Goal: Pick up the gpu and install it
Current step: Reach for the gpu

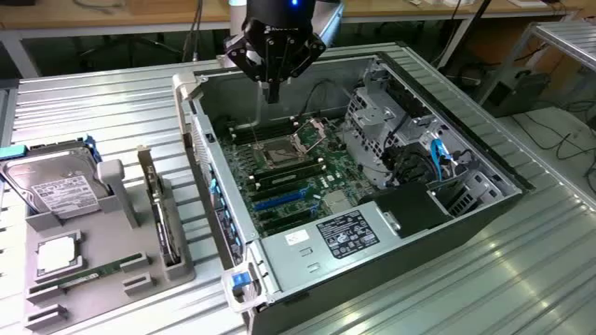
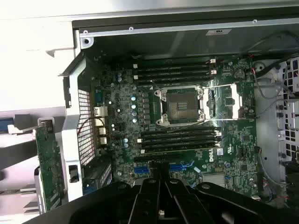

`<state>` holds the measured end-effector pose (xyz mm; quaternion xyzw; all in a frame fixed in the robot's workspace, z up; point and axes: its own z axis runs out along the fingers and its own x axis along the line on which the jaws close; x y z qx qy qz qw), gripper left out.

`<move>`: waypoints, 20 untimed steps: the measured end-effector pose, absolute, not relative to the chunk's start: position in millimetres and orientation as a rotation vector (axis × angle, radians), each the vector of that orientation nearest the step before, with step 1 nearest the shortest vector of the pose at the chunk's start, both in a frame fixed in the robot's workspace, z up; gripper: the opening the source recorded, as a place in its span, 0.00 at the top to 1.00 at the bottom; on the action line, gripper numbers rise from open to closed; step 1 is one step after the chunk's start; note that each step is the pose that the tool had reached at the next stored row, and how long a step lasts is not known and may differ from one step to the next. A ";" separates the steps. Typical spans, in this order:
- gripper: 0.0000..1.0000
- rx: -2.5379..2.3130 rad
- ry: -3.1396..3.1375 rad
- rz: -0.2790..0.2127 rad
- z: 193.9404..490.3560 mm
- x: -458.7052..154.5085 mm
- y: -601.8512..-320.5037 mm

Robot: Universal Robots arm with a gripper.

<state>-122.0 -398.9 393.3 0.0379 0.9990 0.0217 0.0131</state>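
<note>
Nearest in the exterior view, a grey tray (image 1: 107, 241) sits on the slatted metal bench (image 1: 521, 279) at that view's left, beside the open computer case (image 1: 391, 279). In the tray lie a green RAM stick (image 1: 86, 275) and a processor (image 1: 56, 255). A hard drive (image 1: 58, 192) leans in its cradle behind them. The gpu (image 1: 160, 209) stands on edge in the tray slot nearest the case, untouched and well apart from the arm (image 1: 279, 14). Further back, the jaws hang above the far end of the case, over the motherboard (image 1: 317, 181), pressed together with nothing between them. The wrist view looks straight down into the case and gives detail the exterior view blurs: the open CPU socket (image 2: 182, 105), black memory slots (image 2: 175, 72) on both sides of it, and blue expansion slots (image 2: 182, 166) just by the dark jaws. Outside the case wall it catches the gpu's green board (image 2: 49, 163) edge-on.
</note>
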 end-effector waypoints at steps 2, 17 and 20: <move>0.89 0.118 3.112 0.068 393.3 -122.0 -398.9; 0.89 0.118 3.112 0.068 393.3 -144.3 -412.7; 0.89 0.118 3.111 0.068 393.3 -154.7 -417.3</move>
